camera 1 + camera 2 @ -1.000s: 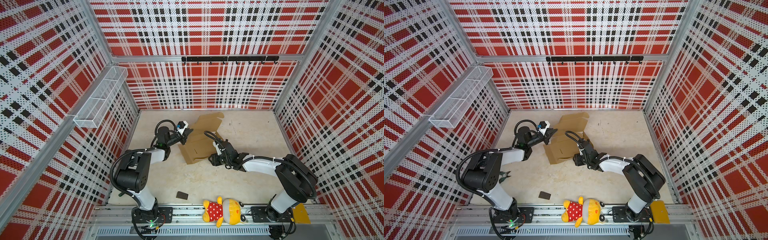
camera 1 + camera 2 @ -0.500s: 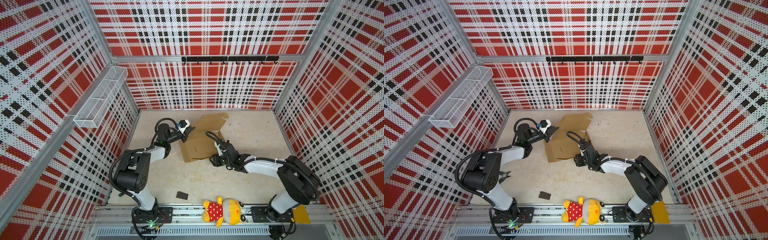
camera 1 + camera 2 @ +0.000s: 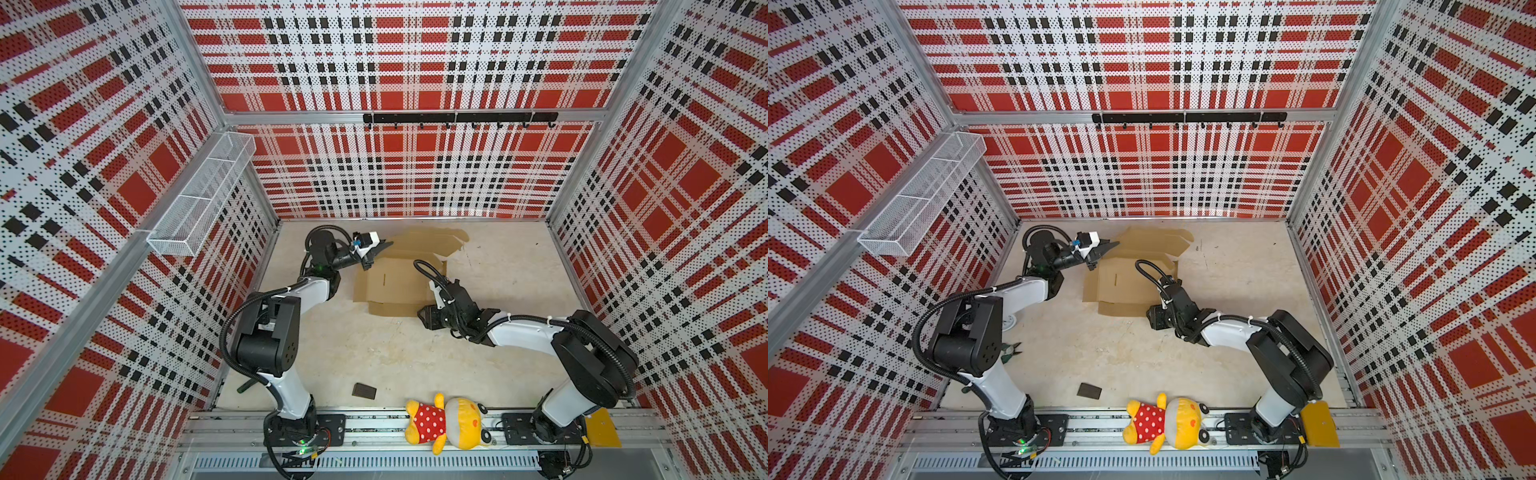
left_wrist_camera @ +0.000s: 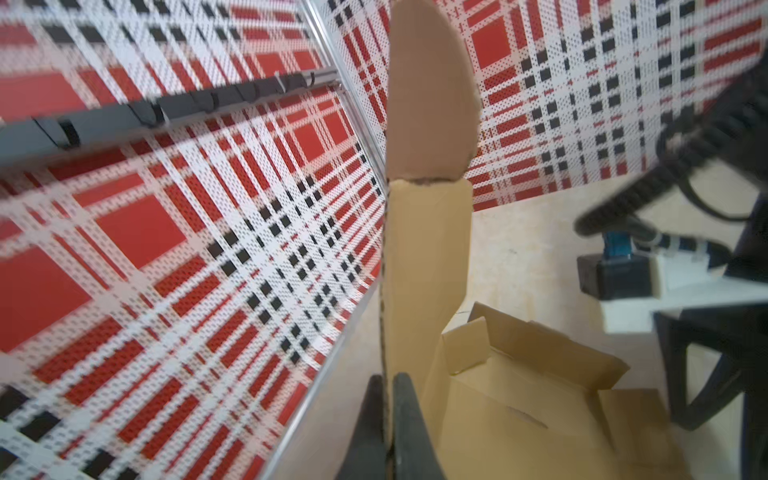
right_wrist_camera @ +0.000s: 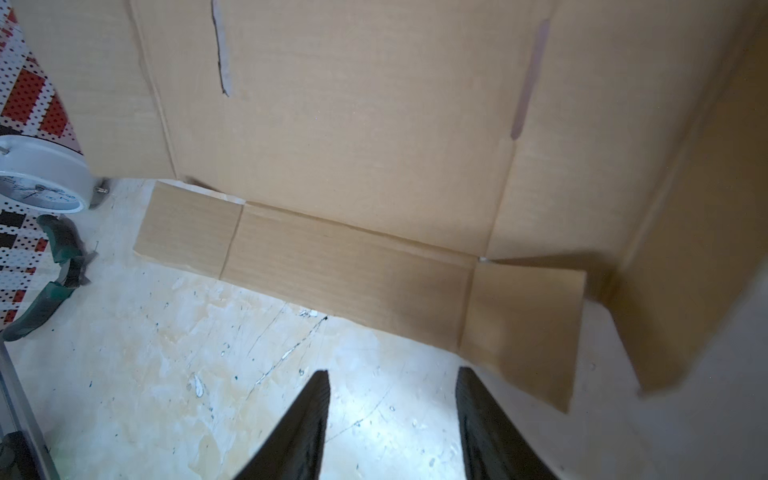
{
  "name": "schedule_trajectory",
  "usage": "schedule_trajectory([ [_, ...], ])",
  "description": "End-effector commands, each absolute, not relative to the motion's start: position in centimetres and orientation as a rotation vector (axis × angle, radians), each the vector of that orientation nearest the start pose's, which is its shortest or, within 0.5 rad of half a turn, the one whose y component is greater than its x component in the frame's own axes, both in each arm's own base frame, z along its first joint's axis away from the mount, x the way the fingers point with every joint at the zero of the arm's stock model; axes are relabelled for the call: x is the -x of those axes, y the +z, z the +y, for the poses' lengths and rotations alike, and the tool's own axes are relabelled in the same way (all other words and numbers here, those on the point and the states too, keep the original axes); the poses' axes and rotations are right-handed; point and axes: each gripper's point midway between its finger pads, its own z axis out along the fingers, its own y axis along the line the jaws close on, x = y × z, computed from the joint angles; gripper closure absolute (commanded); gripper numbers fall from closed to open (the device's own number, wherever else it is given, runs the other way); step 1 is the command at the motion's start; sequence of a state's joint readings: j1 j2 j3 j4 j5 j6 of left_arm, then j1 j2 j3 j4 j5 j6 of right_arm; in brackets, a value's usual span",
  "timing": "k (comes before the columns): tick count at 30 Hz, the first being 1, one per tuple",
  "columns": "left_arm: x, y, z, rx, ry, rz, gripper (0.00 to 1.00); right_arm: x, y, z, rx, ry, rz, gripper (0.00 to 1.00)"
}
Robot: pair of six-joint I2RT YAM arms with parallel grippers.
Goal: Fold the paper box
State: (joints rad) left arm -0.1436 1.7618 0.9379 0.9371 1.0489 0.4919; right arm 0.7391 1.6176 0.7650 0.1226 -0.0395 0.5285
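Cardboard at centre stage: the paper box (image 3: 395, 282) lies opened out toward the back of the worktop (image 3: 374, 353), between the two arms, with its main panel flat and its creases and slots showing in both top views. Over on the left, the left tool (image 3: 384, 246) is pressed together on the edge of the rear flap. The left wrist view confirms it: two dark fingers (image 4: 409, 424) clamp the thin board edge-on, and the flap stands up from the panel, its rounded tab rising toward the plaid wall. On the other side, the right tool (image 3: 422, 318) sits low at the near right corner of the box, spread and holding nothing — the right wrist view shows bare worktop between its own fingers (image 5: 299, 432). The small end tab of the near flap lies just beside one of them; whether they touch, I can't tell. A plush toy (image 3: 446, 424) lies on the front rail (image 3: 374, 424), and a small dark block (image 3: 364, 390) sits well apart from the box. A white clock (image 5: 39, 174) and green pliers (image 5: 50, 274) sit by the left wall.
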Motion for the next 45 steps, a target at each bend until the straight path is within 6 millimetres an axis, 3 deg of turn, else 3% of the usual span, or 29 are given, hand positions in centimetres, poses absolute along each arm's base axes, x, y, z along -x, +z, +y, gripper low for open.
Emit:
schedule_trajectory([
  [1,-38.5,24.3,-20.2,-1.296,-0.284,0.621,1.00,-30.8,9.4,28.5,0.256,0.697,2.309,0.49],
  [4,-38.5,25.0,-19.1,-1.300,-0.263,0.624,1.00,-29.9,11.6,26.7,0.276,0.648,2.266,0.48],
  [9,-35.8,24.9,-18.6,-1.376,-0.195,0.504,1.00,-29.0,13.6,21.9,0.249,0.615,2.208,0.47],
  [15,-33.0,25.3,-19.0,-1.403,-0.171,0.434,1.00,-30.4,15.8,15.6,0.089,0.636,2.096,0.46],
  [18,-32.0,25.6,-19.5,-1.406,-0.171,0.408,1.00,-31.9,15.4,14.5,0.067,0.635,2.115,0.46],
  [21,-31.5,26.1,-19.8,-1.403,-0.177,0.400,1.00,-33.6,14.2,14.9,0.057,0.718,2.126,0.44],
  [27,-31.0,26.2,-19.8,-1.407,-0.195,0.402,1.00,-36.8,12.0,18.6,0.194,0.912,2.080,0.37],
  [33,-31.0,26.1,-19.7,-1.404,-0.193,0.409,1.00,-39.7,9.9,21.4,0.191,1.106,2.036,0.37],
  [45,-31.2,26.0,-19.8,-1.401,-0.195,0.414,1.00,-38.9,11.0,25.0,0.322,1.305,1.835,0.39],
])
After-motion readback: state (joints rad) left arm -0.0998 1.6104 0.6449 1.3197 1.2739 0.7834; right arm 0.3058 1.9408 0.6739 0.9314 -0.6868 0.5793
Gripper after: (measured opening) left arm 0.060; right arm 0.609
